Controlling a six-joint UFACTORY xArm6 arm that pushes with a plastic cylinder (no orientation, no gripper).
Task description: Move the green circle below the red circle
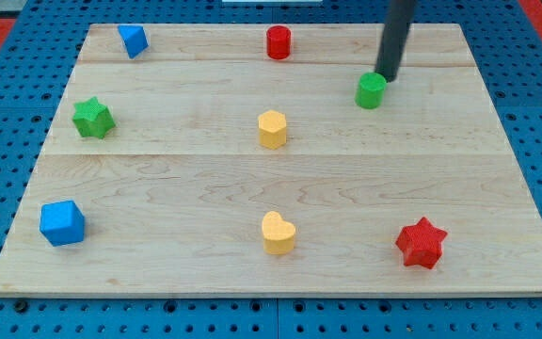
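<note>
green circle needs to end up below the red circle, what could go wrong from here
1. My tip sits at the green circle's upper right edge. A push from there would probably send it down-left and off-centre, so it may roll off the tip.
2. The yellow block lies just below the red circle, so the green circle could bump it on the way.
3. Overshooting might nudge the red circle itself.
</note>
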